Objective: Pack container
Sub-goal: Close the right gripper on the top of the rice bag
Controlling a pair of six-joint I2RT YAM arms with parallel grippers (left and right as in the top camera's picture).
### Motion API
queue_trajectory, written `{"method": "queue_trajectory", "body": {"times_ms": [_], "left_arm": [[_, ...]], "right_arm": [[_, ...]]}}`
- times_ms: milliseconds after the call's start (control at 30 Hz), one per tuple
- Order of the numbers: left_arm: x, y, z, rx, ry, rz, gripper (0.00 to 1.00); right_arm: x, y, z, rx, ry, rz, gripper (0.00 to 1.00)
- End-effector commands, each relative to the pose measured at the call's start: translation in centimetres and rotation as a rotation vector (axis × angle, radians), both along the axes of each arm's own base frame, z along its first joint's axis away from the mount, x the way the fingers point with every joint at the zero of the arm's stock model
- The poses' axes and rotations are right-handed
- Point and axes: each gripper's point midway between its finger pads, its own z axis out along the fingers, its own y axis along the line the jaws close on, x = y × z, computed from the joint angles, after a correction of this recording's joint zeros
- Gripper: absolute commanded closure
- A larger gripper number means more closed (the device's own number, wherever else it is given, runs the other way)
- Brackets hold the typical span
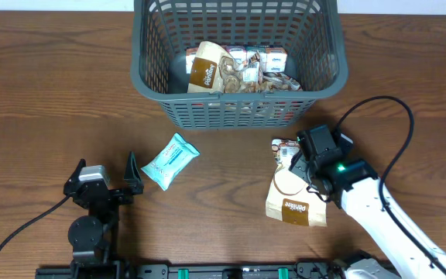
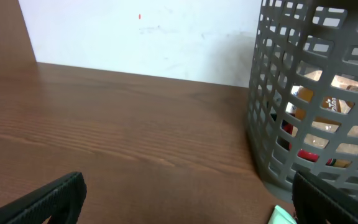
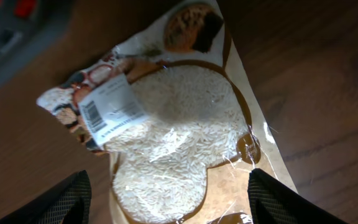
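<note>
The dark grey slotted basket (image 1: 238, 58) stands at the table's far middle and holds a brown bag and several small snack packs; its wall shows in the left wrist view (image 2: 316, 99). A brown bag of rice (image 1: 294, 200) lies flat on the table below the basket's right side. My right gripper (image 1: 304, 164) is open, hovering over the bag's upper end; the bag (image 3: 173, 124) lies between its fingers (image 3: 169, 199) without touching them. A teal snack pack (image 1: 170, 160) lies to the left; its corner shows in the left wrist view (image 2: 283, 216). My left gripper (image 1: 132, 180) is open and empty beside it.
Black cables run from both arms toward the table's front. The right arm's white link (image 1: 385, 225) reaches in from the lower right. A white wall (image 2: 142, 37) stands behind the table.
</note>
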Motion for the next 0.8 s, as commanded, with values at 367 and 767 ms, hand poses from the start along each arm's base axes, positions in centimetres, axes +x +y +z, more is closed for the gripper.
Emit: {"method": "queue_trajectory", "body": {"times_ms": [367,767], "left_arm": [[-0.1,0.1,-1.8,-0.002,0.053,0.007,0.01],[-0.1,0.1,-1.7,-0.002,0.053,0.007,0.01]], "right_arm": [[0.4,0.5,-3.6,-0.090,0.107,0.191,0.33],[1.4,0.9,-4.3,-0.122,0.096,0.306,0.32]]}}
